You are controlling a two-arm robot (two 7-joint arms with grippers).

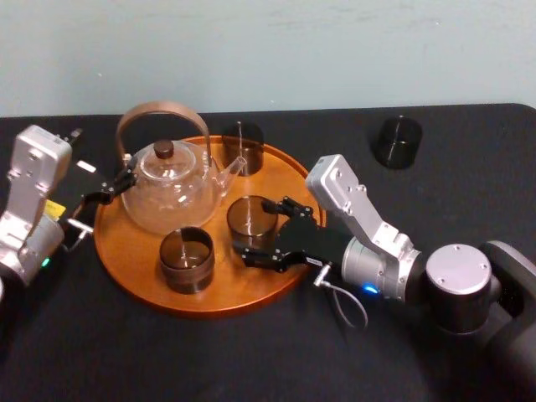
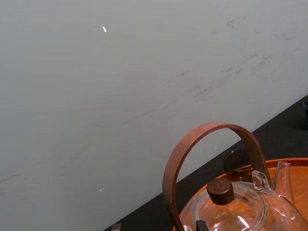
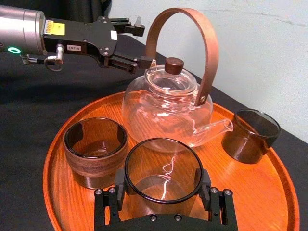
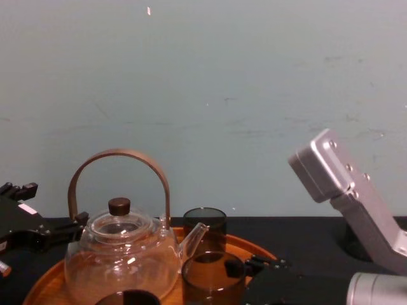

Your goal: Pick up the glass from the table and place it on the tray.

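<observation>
One smoky brown cylindrical glass (image 1: 251,219) is clamped between the black fingers of the right end effector (image 1: 263,231), over the right half of the large round orange-brown wooden tray (image 1: 126,251). In the right wrist view the pads press on opposite sides of the glass wall. We cannot tell whether its base rests on the wood or hangs just above it.

Neighbours: a second brown glass with a darker band (image 1: 186,260) stands just beside it on the tray. The clear glass teapot with a bent wooden handle (image 1: 172,188) is near, its spout pointing toward a third glass (image 1: 241,146) at the back rim. A fourth dark glass (image 1: 395,142) stands well apart on the black tabletop (image 1: 251,360).

The left end effector (image 1: 113,186) hovers released at the tray's left edge, close to the teapot handle.

Risks, in our judgement:
- Letting go before the base is flat would tip or drop the glass.
- Spreading fingers could knock the banded glass.
- Retreating at an angle could drag the glass toward the rim.
</observation>
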